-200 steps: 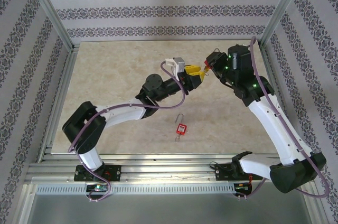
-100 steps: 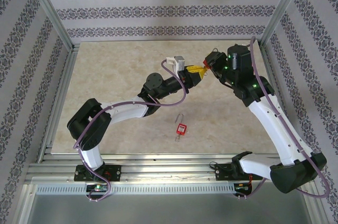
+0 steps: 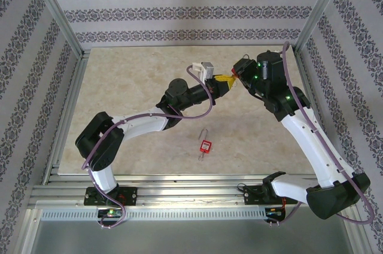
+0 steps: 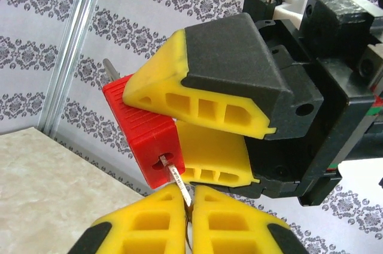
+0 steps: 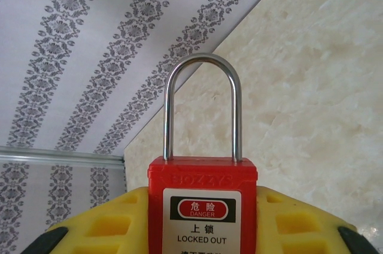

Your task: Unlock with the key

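The key's (image 4: 177, 179) silver blade is pinched by the left end effector (image 4: 188, 193), brought nearer the padlock (image 4: 143, 127) clamped in the right end effector (image 5: 203, 209).

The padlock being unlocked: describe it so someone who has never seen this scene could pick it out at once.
Where the two arms meet over the far part of the table, the right gripper pinches the padlock between yellow fingers. It is red with a silver shackle. Unlike the other red padlock lying on the table, it is held up with the key at its keyhole.
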You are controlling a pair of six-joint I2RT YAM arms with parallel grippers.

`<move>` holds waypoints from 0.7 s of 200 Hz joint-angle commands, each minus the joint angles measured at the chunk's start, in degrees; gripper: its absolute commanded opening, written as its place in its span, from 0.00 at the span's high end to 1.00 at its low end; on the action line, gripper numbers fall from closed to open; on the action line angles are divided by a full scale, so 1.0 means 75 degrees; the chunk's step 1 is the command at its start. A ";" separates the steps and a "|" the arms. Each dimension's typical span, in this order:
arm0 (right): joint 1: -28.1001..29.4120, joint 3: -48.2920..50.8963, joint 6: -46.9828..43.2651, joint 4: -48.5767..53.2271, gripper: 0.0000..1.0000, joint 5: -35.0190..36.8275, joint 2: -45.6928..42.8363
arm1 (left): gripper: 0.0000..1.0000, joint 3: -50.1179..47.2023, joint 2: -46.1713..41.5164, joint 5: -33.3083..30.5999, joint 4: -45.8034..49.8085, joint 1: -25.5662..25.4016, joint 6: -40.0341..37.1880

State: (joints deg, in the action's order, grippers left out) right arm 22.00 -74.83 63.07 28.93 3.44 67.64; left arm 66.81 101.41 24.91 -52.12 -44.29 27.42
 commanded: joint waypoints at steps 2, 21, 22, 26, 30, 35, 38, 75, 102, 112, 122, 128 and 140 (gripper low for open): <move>0.0231 0.0132 0.0096 -0.0095 1.00 -0.0367 -0.0054 | 0.98 0.0513 -0.0139 0.0228 0.0754 -0.0197 -0.0711; 0.0260 0.0145 0.0112 -0.0096 1.00 -0.0386 -0.0042 | 1.00 0.0645 -0.0103 0.0153 0.1015 -0.0235 -0.0907; 0.0263 0.0145 0.0111 -0.0095 1.00 -0.0388 -0.0042 | 1.00 0.0650 -0.0103 0.0144 0.1017 -0.0235 -0.0916; 0.0275 0.0145 0.0121 -0.0101 1.00 -0.0387 -0.0042 | 1.00 0.0658 -0.0103 0.0123 0.1024 -0.0229 -0.0935; 0.0278 0.0156 0.0122 -0.0096 1.00 -0.0386 -0.0042 | 1.00 0.0664 -0.0107 0.0122 0.1031 -0.0237 -0.0950; 0.0289 0.0168 0.0124 -0.0095 1.00 -0.0372 -0.0043 | 1.00 0.0691 -0.0094 0.0117 0.1051 -0.0235 -0.0949; 0.0295 0.0177 0.0122 -0.0095 1.00 -0.0368 -0.0042 | 1.00 0.0706 -0.0090 0.0124 0.1073 -0.0235 -0.0949; 0.0257 0.0274 0.0118 -0.0101 1.00 -0.0330 -0.0103 | 0.87 0.0654 -0.0067 0.0254 0.0706 -0.0212 -0.0409; 0.0207 0.0285 0.0101 -0.0060 1.00 -0.0350 -0.0146 | 0.68 0.0533 -0.0084 0.0488 0.0411 -0.0168 0.0144; 0.0187 0.0303 0.0106 -0.0060 1.00 -0.0351 -0.0158 | 0.65 0.0508 -0.0087 0.0546 0.0352 -0.0165 0.0273; 0.0173 0.0309 0.0110 -0.0060 1.00 -0.0354 -0.0170 | 0.65 0.0513 -0.0084 0.0628 0.0376 -0.0165 0.0297; 0.0172 0.0319 0.0124 -0.0073 1.00 -0.0359 -0.0188 | 0.70 0.0520 -0.0083 0.0631 0.0440 -0.0165 0.0294; 0.0172 0.0313 0.0128 -0.0066 1.00 -0.0357 -0.0205 | 0.82 0.0498 -0.0097 0.0595 0.0493 -0.0165 0.0272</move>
State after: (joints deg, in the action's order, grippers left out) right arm 22.74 -73.32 63.22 28.62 3.18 67.22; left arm 70.00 101.41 26.24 -45.04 -44.71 28.08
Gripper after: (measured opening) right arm 0.295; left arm 0.259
